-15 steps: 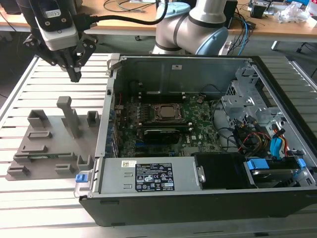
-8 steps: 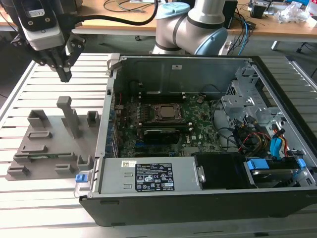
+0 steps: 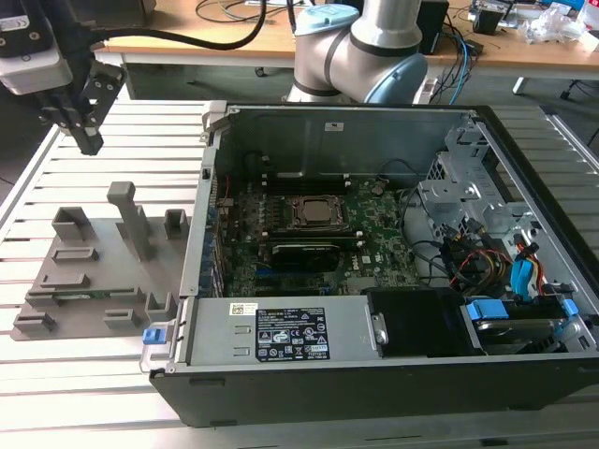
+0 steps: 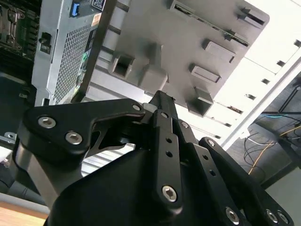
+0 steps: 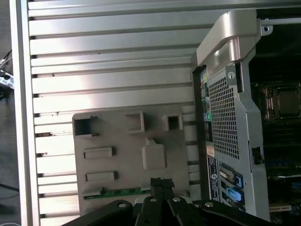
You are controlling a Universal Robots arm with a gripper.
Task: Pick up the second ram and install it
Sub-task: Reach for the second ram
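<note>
From my remote station, the gripper [image 3: 87, 138] hung in the upper left of the exterior view, well above the grey holder plate [image 3: 84, 271] and not touching it. Its fingers were drawn narrow, tips together, and I saw nothing between them. In both wrist views the dark fingertips [image 5: 161, 182] pointed down at that same plate [image 4: 188, 37].

The second ram [image 5: 122, 191] lay in the first wrist view as a thin green strip seated along one edge of the holder plate [image 5: 117, 136], close to where the gripper's tips appeared in the picture. I could not tell how far above it the tips were.

The plate sat on the slatted metal table [image 3: 94, 393], just beside the open computer case [image 3: 281, 332], which filled the centre and the exterior view's right. Inside it the motherboard [image 3: 309, 234] lay exposed. The arm's grey and blue joints [image 3: 365, 47] stood behind the case at the top of the frame.
</note>
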